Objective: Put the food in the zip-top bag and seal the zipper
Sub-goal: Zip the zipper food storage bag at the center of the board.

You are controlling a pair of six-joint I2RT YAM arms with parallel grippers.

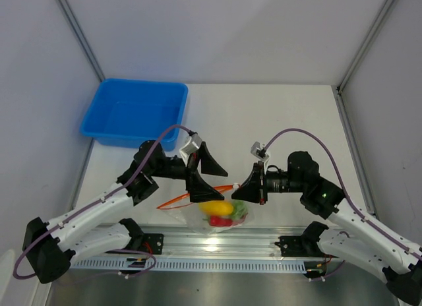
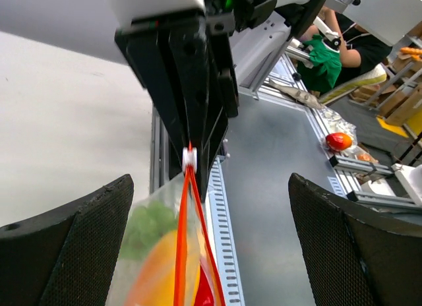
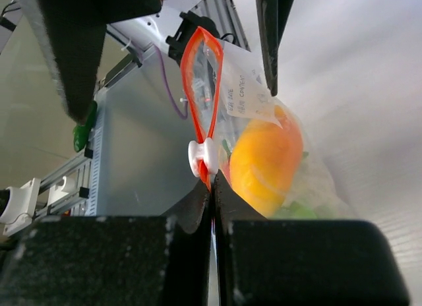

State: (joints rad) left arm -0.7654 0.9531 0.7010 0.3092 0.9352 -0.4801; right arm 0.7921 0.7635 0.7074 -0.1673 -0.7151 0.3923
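at the bench [image 1: 277, 115] edge, right fingers [image 3: 132, 260] pinch the zipper [image 2: 180, 253] on the bag [image 3: 247, 95]; left fingers [image 2: 66, 246] stand spread alongside.

This is a robotics lab, set up as a test cell. Two white-and-black robot arms [image 1: 99, 214] with looping purple cables [image 1: 300, 133] are bolted to a slotted aluminium rail [image 1: 217, 243] at the near edge of a bare white bench [image 1: 277, 115]. Plain white panels [image 1: 217, 35] in grey metal posts [image 1: 79, 32] wall it in. There is bright plastic toy produce in a clear zip-top bag [image 1: 206, 225]. The left wrist view shows more aluminium framing [image 2: 369, 167], stacked cardboard boxes [image 2: 395, 98] and a person in a black top [image 2: 323, 55].
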